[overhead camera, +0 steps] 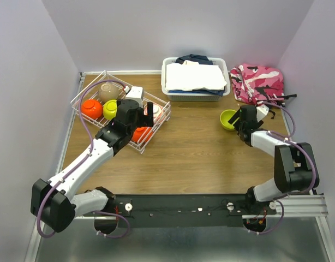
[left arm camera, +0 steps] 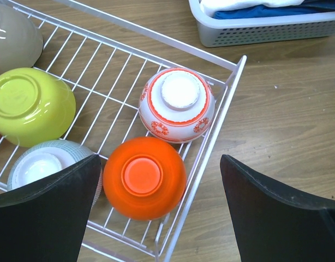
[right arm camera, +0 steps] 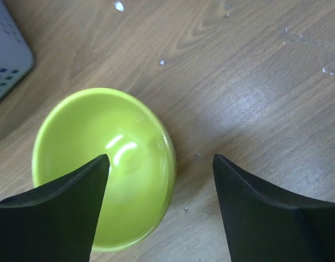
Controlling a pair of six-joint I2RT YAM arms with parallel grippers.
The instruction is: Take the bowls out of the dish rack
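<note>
The white wire dish rack (overhead camera: 85, 90) stands at the back left. It holds upside-down bowls: an orange one (overhead camera: 91, 108), a lime one (overhead camera: 109, 109) and a taupe one (overhead camera: 109, 91). My left gripper (overhead camera: 141, 119) hovers open over the rack's near right corner (left arm camera: 227, 98). Between and below its fingers sits a second orange bowl (left arm camera: 144, 177). Beyond it is the white bowl with red pattern (left arm camera: 177, 103), and a pale grey bowl (left arm camera: 39, 166) lies partly under the left finger. My right gripper (overhead camera: 241, 121) is open astride the rim of an upright lime bowl (right arm camera: 102, 164) on the table.
A white plastic bin (overhead camera: 192, 94) of folded cloth stands at the back centre, with a pink patterned cloth (overhead camera: 257, 82) to its right. The white housing of my left gripper shows over the rack's far side. Water droplets (right arm camera: 196, 155) dot the wood by the lime bowl.
</note>
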